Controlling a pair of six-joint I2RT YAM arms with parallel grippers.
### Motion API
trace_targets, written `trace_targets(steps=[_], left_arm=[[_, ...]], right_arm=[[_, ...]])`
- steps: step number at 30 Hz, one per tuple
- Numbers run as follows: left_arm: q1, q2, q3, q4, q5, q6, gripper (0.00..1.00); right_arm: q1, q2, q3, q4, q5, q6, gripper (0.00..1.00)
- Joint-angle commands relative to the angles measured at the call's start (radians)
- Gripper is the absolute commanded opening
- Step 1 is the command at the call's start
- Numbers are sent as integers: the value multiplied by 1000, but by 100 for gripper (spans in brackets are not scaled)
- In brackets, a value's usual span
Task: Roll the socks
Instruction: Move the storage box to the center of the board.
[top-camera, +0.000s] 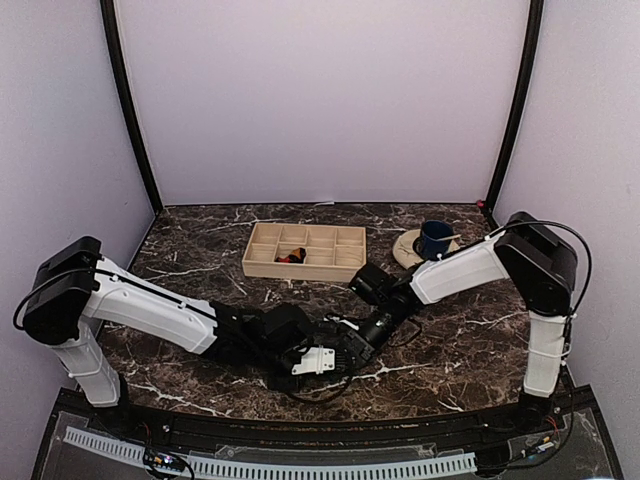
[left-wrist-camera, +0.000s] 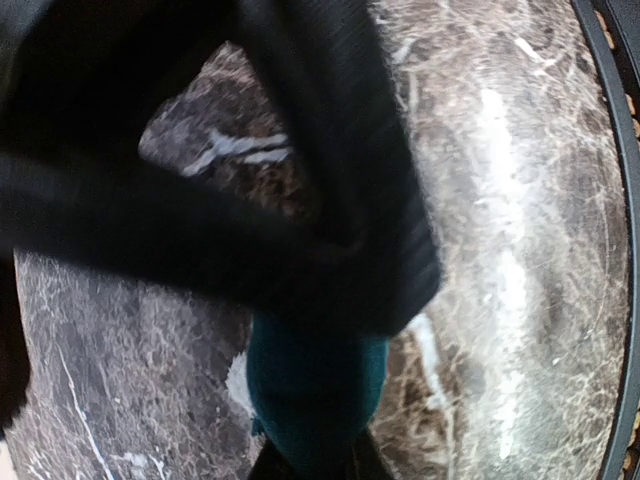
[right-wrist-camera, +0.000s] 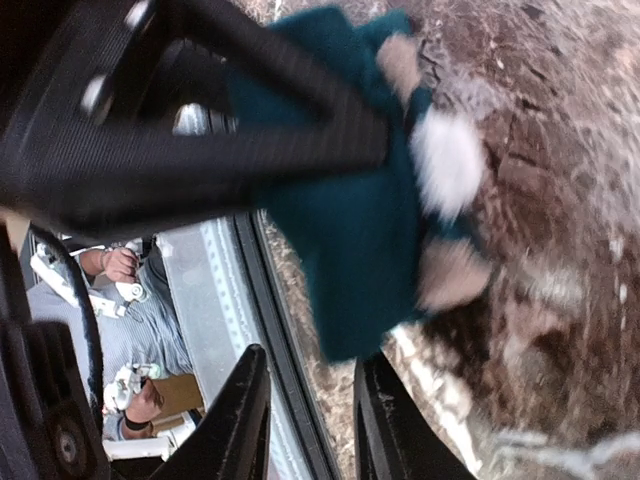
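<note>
Marble table (top-camera: 200, 250), lilac walls (top-camera: 320, 100); teal sock (right-wrist-camera: 350, 230), pinched in the left claw (left-wrist-camera: 310, 462), stretches lengthwise toward the right claw (right-wrist-camera: 310, 420), parted, empty.

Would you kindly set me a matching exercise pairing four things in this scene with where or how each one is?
1 teal sock
2 blue cup
3 wooden tray
4 right tool

A back middle
B fingers apart
C on a plate, back right
D gripped by left tool

Pairs: 1-D, 2-C, 3-A, 4-B
</note>
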Motion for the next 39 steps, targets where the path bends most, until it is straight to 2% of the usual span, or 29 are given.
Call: trace_targets(steps=[1,9,17,23,28,39], left_arm=[[42,-22,-17,-88,67,-55,5],[82,-41,2,-117,87,-86,5],[163,-124,29,-159,127,-122,5],[246,-181,91,-220,134,-133,5],[313,-202,152,-241,130,-135,5],[432,-155,327,-211,53,-148,6]], right_arm=[[-13,-79,-46,76,16,55,27],[-62,-189,-58,102,144,98,27],[-152,-212,125,-8,420,42,23],[-196,-122,318,-71,610,-3,19],[-197,-11,493,-155,722,-75,21],[-200,166,710,-236,901,-179,23]])
